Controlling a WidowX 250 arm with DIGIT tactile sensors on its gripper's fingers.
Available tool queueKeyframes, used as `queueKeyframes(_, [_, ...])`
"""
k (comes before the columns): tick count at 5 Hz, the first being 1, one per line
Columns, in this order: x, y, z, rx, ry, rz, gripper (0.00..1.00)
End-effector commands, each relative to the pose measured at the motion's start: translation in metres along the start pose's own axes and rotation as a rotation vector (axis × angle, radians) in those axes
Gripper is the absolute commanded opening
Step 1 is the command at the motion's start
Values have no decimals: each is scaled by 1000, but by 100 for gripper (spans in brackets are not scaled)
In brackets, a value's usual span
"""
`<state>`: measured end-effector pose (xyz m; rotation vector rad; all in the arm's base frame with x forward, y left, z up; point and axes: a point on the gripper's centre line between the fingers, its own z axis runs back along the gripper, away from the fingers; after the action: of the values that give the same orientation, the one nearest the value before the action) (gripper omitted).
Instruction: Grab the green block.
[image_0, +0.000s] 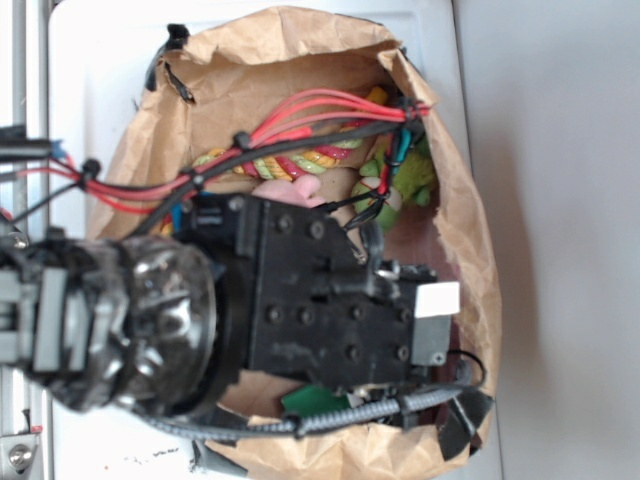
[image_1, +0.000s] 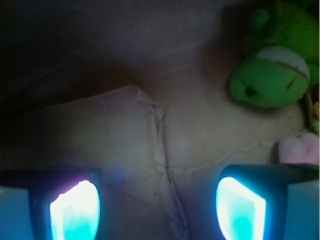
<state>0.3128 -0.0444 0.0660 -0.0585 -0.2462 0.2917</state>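
The arm reaches down into an open brown paper bag (image_0: 455, 210) that stands on a white bench (image_0: 90, 60), and its black wrist housing (image_0: 335, 300) blocks most of the bag's interior from the exterior view. The tool (image_1: 157, 210) shows in the wrist view as two glowing fingertips (image_1: 75, 210) set well apart, with only creased brown paper between them; it is wide open and has hold of nothing. The green block (image_0: 315, 402) is partly visible in the exterior view as a dark green patch at the near edge of the bag floor, just under the wrist housing and touching a black ribbed cable (image_0: 380, 408). It does not appear in the wrist view. A lime-green plush toy (image_1: 272, 75) lies at the far side of the bag, beside a multicoloured rope (image_0: 300, 160) and a pale pink object (image_1: 300, 149). Red wires (image_0: 300, 115) cross above the bag opening.
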Motion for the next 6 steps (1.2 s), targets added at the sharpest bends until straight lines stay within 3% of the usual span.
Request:
queueKeyframes(1, [-11,-22,26,-108,-28,-33,100])
queueKeyframes(4, [-24,-36,28,-162,-12,-29,100])
queueKeyframes(6, [-21,-44,21,-198,-35,20,100])
